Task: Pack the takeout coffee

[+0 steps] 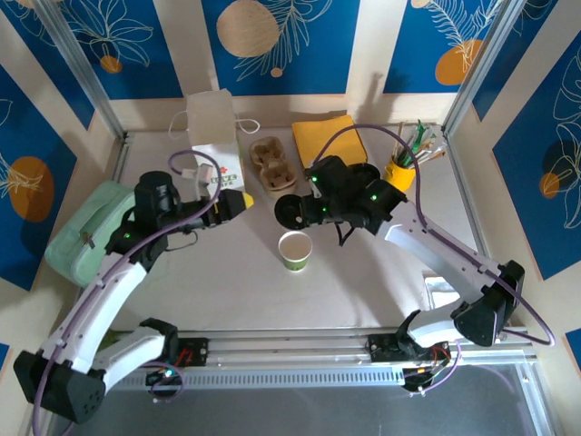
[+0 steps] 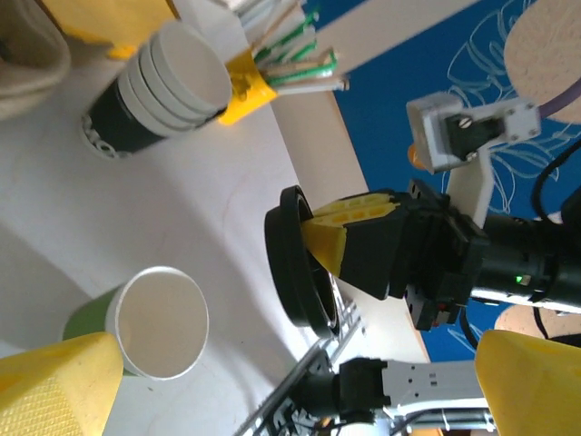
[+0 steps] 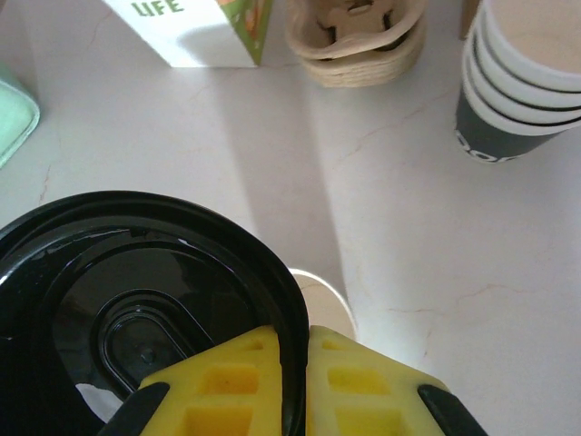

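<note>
We record the small green paper cup with a white rim (image 1: 295, 250) standing upright near the middle of the white table (image 1: 227, 282), mouth open upward, long axis vertical. The right gripper (image 1: 304, 211) is clamped on the rim of the black round plastic lid (image 1: 290, 212), held just beyond the cup and apart from it. From the left wrist we see that lid nearly edge-on. From the right wrist we see its moulded face, with the cup rim peeking past its edge. The left gripper (image 1: 234, 202) hovers beside the white paper bag (image 1: 213, 136), fingers spread wide.
</note>
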Robot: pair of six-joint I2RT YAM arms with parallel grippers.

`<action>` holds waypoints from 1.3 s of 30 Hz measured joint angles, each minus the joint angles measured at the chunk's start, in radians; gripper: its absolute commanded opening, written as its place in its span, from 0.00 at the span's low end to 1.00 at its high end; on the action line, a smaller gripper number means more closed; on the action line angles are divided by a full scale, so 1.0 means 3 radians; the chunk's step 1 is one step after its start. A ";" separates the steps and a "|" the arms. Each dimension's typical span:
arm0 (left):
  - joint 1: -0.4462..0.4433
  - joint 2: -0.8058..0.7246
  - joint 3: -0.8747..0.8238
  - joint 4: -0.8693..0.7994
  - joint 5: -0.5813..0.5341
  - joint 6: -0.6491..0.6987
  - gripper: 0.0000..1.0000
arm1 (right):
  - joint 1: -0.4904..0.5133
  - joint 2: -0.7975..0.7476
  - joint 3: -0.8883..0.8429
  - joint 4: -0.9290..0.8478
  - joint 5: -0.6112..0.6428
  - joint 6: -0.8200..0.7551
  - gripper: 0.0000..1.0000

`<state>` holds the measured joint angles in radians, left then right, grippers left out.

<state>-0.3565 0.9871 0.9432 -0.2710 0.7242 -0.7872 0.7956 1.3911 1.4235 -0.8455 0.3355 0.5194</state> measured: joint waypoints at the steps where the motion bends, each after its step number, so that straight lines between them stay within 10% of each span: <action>1: -0.0097 0.0084 0.0001 0.0034 0.0009 -0.0006 1.00 | 0.0033 0.0018 0.0004 0.0000 0.0013 0.0000 0.11; 8: -0.0525 0.0484 0.0006 0.0240 0.0067 -0.0084 0.85 | 0.0187 0.0080 0.0018 0.0013 0.0114 -0.0034 0.11; 29: -0.0575 0.0647 -0.0057 0.0607 0.0103 -0.0318 0.32 | 0.0275 0.0080 0.0057 0.0078 0.0165 -0.0011 0.13; 39: -0.0575 0.0633 -0.0066 0.0633 0.0089 -0.0328 0.20 | 0.0271 -0.0205 -0.0150 0.0289 0.0089 -0.0006 0.33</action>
<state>-0.5289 1.1770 0.9234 -0.0811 0.7509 -0.8856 0.8768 1.3296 1.3785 -0.7589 0.3622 0.5175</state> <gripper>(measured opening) 0.225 0.270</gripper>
